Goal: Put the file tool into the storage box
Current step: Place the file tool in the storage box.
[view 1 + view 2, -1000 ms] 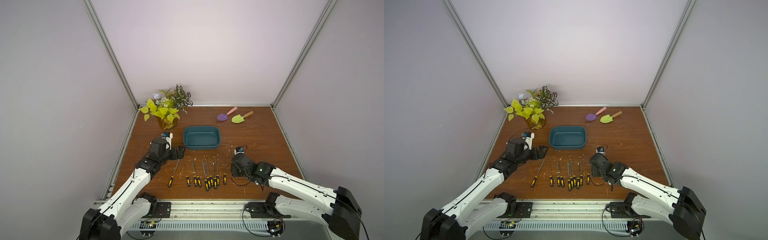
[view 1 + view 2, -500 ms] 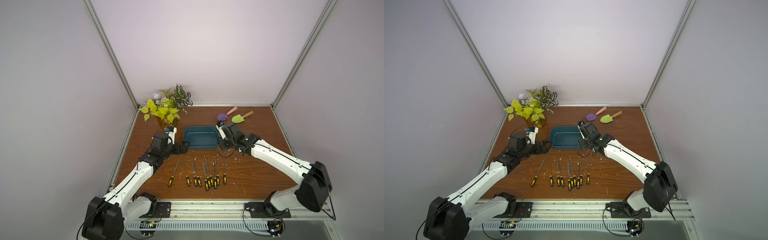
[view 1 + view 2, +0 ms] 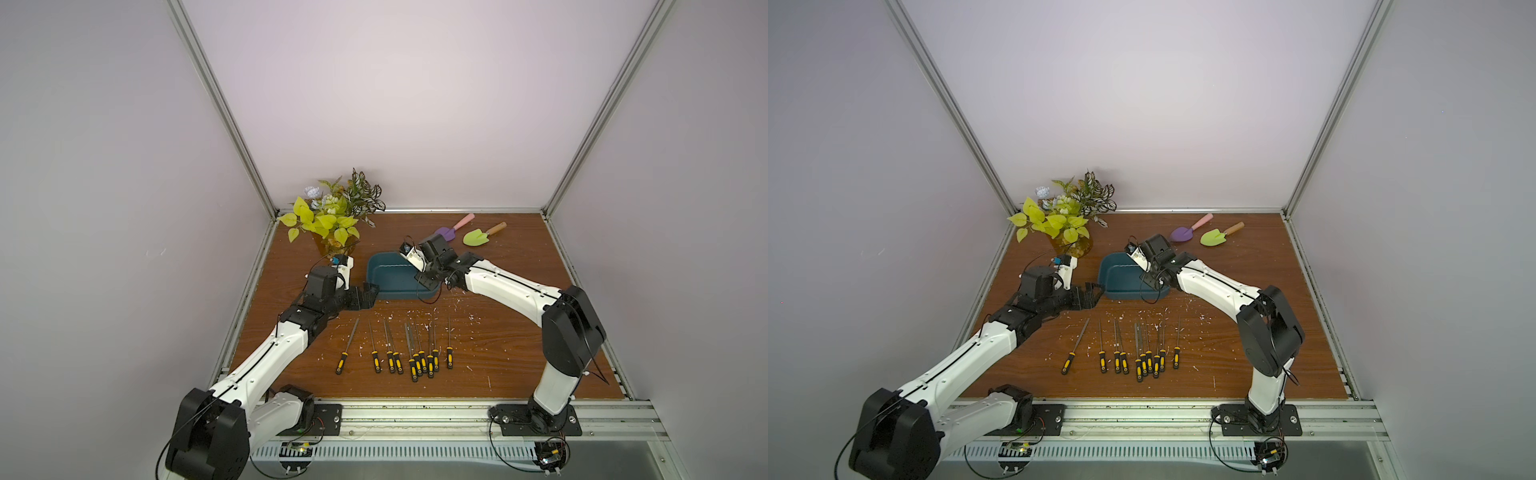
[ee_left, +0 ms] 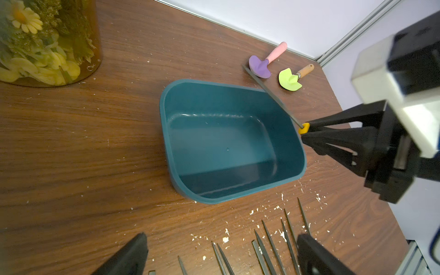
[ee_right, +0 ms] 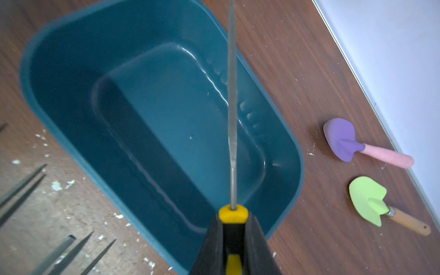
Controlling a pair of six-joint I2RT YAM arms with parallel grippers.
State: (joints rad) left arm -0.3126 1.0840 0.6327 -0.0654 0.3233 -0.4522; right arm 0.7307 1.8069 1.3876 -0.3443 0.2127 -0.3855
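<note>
- File tool [image 5: 232, 114]: a slim grey metal blade that narrows to a fine tip, set in a handle with a yellow collar and black sides around a yellow strip.
- The right gripper [image 5: 233, 222] is clamped tight on that handle just behind the collar, and the blade sticks straight out ahead of it.
- The file hangs in the air over the storage box [image 4: 164, 133]. In the right wrist view the blade crosses above the box's inside; in the left wrist view it runs over the corner of the rim nearest the purple trowel [image 4: 259, 67].
- Whether the blade touches the rim cannot be told.
- The box is a shallow dark teal tub with rounded corners and a rim, standing on the wooden table [image 4: 71, 142].
- The left gripper [image 3: 369, 294] sits low just beside the box's left end, with its two fingers set wide apart and nothing between them.
- A row of other files [image 3: 407, 353] with black and yellow handles lies on the table on the near side of the box, tips towards it, among white crumbs.
- The green trowel [image 4: 289, 79] with a wooden handle lies beside the purple one, beyond the box, and an amber vase [image 4: 47, 42] of plants stands at the far left.
</note>
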